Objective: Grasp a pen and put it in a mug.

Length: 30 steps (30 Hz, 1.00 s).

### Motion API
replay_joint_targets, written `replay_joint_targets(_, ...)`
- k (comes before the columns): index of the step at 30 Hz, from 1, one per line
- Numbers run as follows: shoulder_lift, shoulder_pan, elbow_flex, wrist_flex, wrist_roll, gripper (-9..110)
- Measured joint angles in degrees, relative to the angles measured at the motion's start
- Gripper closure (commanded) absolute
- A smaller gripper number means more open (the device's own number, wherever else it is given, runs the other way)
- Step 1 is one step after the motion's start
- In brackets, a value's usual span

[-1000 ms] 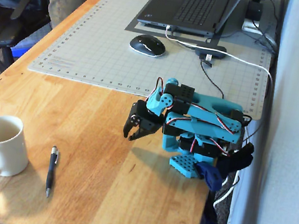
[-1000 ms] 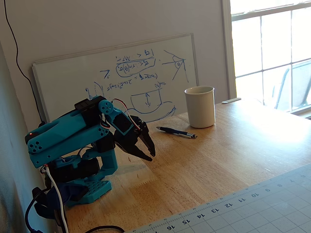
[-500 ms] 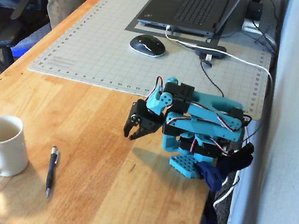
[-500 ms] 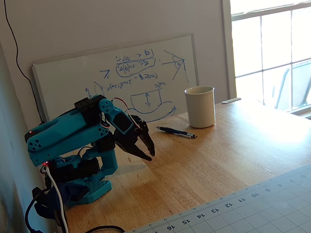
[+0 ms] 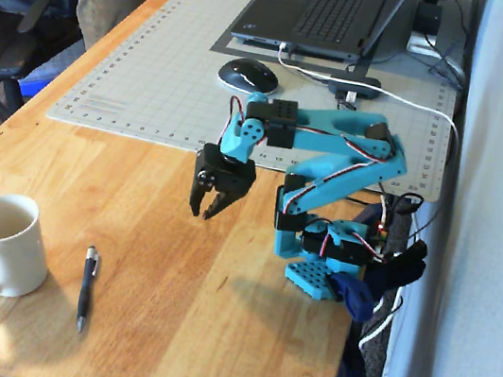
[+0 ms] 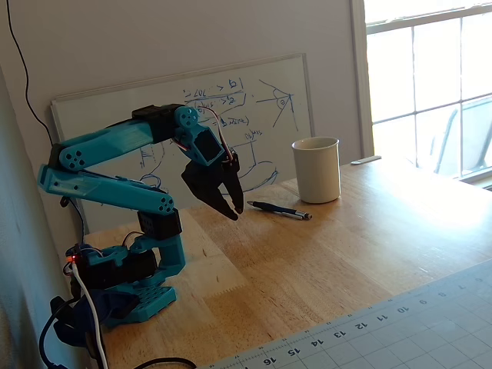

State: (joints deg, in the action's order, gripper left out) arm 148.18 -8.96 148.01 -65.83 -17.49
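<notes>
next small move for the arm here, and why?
Probably reach the hand toward the slim dark pen with the silver clip and lower over its middle. The hand hangs empty above the wooden table, well short of the pen, which lies flat beside the cream-white ceramic mug, not touching it.

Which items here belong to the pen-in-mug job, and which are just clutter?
Job items:
- slim dark pen with silver clip, lying on the wooden table
- cream-white ceramic mug, upright
- black two-finger gripper, empty, above the table

Lying about:
- black laptop
- black computer mouse
- grey cutting mat
- whiteboard
</notes>
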Motion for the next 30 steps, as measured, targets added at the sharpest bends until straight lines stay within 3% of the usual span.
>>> replay_joint_targets(11, -27.95, -0.70, -16.70, 0.00, 0.00, 71)
replay_joint_targets(30, -62.49, -1.67, -46.41, 0.00, 0.00, 71)
